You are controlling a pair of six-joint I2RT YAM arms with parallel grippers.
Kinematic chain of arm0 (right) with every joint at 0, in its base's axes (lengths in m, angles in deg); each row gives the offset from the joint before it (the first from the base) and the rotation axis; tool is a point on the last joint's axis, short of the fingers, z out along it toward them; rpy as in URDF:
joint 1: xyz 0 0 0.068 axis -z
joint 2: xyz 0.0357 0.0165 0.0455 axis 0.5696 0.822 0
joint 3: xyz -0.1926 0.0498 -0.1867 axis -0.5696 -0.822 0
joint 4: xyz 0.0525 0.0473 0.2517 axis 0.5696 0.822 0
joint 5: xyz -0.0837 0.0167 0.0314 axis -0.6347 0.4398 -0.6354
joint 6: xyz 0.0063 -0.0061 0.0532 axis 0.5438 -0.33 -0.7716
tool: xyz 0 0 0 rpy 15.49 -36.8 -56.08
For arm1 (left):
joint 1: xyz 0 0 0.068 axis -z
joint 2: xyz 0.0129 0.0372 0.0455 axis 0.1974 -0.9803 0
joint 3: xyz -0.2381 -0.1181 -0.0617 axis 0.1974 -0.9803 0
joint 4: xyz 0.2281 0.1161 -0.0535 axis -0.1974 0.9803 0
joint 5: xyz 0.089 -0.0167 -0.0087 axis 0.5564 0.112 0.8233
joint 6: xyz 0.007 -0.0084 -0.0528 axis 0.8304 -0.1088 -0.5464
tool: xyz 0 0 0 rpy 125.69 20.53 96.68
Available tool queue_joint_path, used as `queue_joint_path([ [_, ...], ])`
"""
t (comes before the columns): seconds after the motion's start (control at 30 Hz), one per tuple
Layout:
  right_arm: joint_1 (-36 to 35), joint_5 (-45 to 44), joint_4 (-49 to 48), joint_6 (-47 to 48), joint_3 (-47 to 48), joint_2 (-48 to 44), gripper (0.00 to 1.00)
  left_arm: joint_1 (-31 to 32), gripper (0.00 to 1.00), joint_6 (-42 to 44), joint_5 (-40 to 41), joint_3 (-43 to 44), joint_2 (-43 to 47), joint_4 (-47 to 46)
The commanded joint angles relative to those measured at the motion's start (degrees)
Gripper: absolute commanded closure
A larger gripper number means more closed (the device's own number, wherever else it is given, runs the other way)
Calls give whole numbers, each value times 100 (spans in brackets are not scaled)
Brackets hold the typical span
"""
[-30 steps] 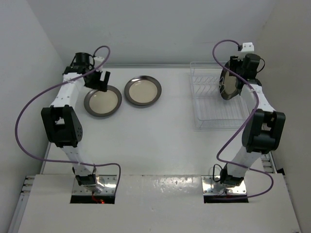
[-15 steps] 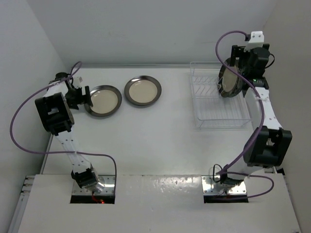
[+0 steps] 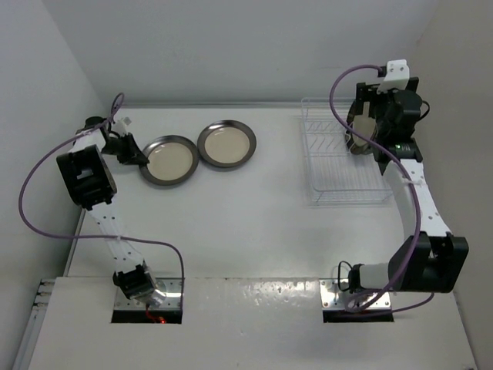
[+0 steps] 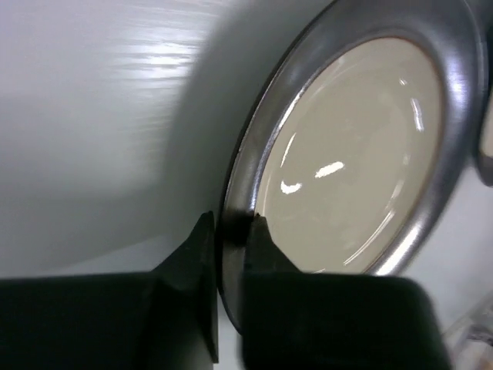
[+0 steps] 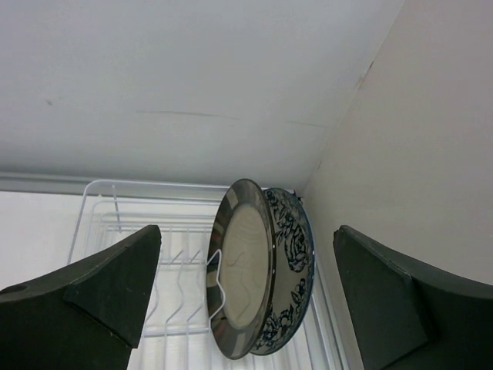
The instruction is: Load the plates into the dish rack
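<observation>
Two cream plates with dark grey rims lie flat at the back left, the left plate point(image 3: 171, 160) beside the right plate point(image 3: 226, 144). My left gripper point(image 3: 135, 154) is shut on the left plate's outer rim point(image 4: 231, 202); its cream middle point(image 4: 354, 154) shows right of centre in the left wrist view. In the dish rack point(image 3: 339, 189) at the back right, a dark-rimmed cream plate point(image 5: 243, 270) stands upright against a blue floral plate point(image 5: 291, 247). My right gripper point(image 5: 246, 231) hovers above them, open wide, touching neither. In the top view it point(image 3: 362, 123) partly hides them.
White walls close in behind and on both sides. The rack point(image 5: 139, 223) sits close to the right wall, its left slots bare. The second flat plate's edge point(image 4: 485, 154) nearly touches the gripped one.
My left gripper dropped to the table and shut on the left plate's rim. My right gripper opened, let go of the dark-rimmed plate in the rack, and drew back upward.
</observation>
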Motion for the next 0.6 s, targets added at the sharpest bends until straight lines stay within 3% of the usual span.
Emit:
queue_joint_path([
  [0.0,-56,-37,-498,63,-68,-400,7,79,100,253,71,-85,-530,296],
  [0.2,-293,357,-200,64,-104,-639,7,-132,100,525,-570,-85,-224,410],
  [0.3,-389,1507,519,81,159,-613,7,-132,100,1122,-632,170,382,787],
  [0.33,-390,2371,939,72,247,-552,7,-10,100,1271,-632,240,566,884],
  [0.43,-837,3403,1626,-68,739,-280,7,184,100,1852,-807,539,1314,1297],
  [0.57,-1558,3970,1462,-498,723,150,7,649,100,2335,-878,654,2228,1430],
])
